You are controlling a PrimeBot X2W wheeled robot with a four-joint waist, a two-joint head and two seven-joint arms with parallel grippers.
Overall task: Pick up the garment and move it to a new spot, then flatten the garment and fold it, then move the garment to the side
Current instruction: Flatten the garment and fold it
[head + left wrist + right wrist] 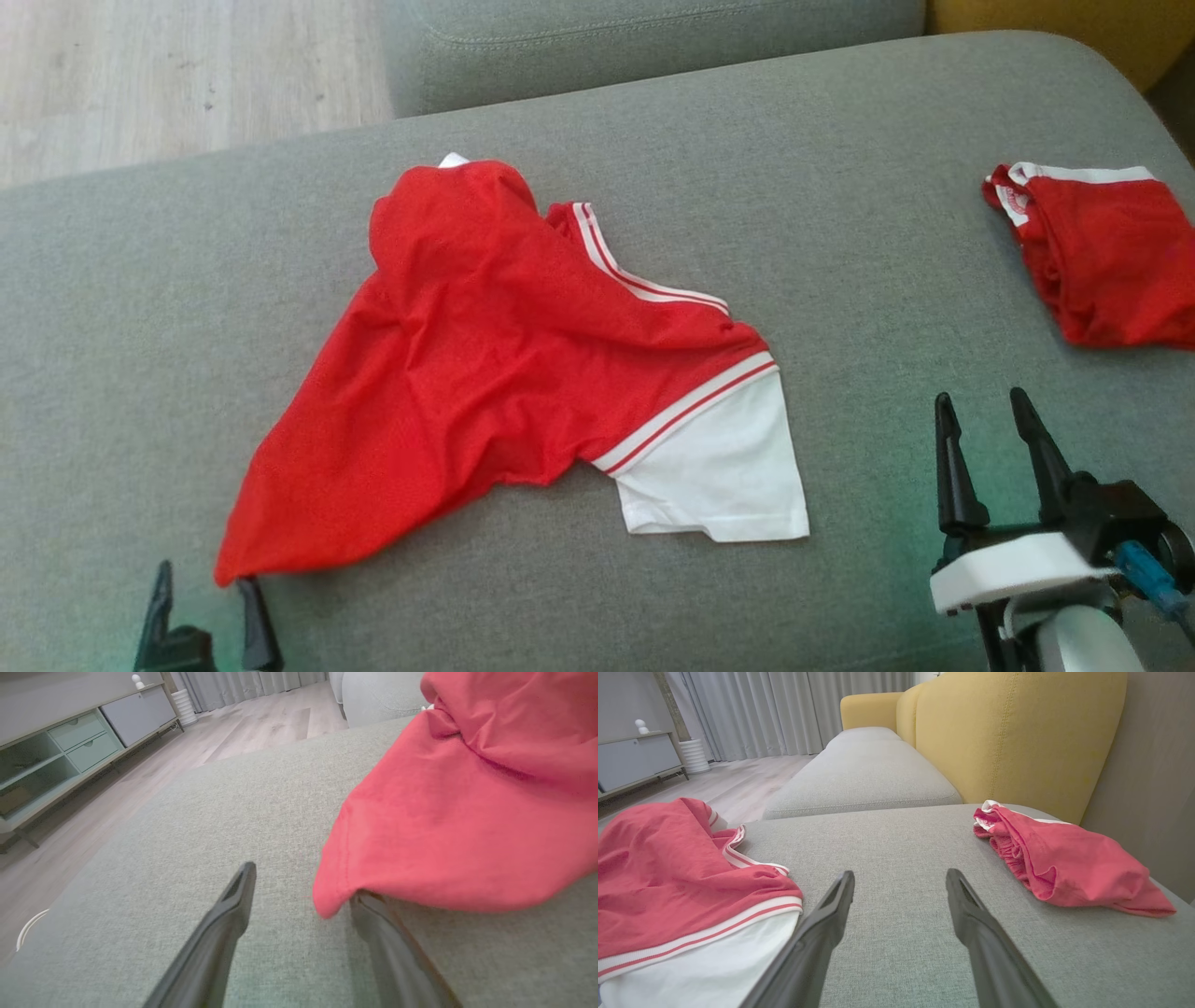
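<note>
The crumpled red jersey [504, 373] lies on the grey sofa cushion [840, 187], its hem corner [327, 900] just over one finger of the wide-open left pincer [206, 574], so a shallow pinch there may slip free on lifting, while the right pincer [980, 395] stands wide and empty.

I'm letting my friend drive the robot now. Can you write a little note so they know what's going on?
Left gripper: open, at the lower corner of the red mesh shirt with a white sleeve. One fingertip is at its hem, with nothing clamped.
Right gripper: open and empty, over the grey fabric cushion.
Shirt: crumpled mid-cushion. A second, smaller red garment lies at the right.
Done: no flattening or fold yet.
Left: flatten, fold, move aside.
</note>
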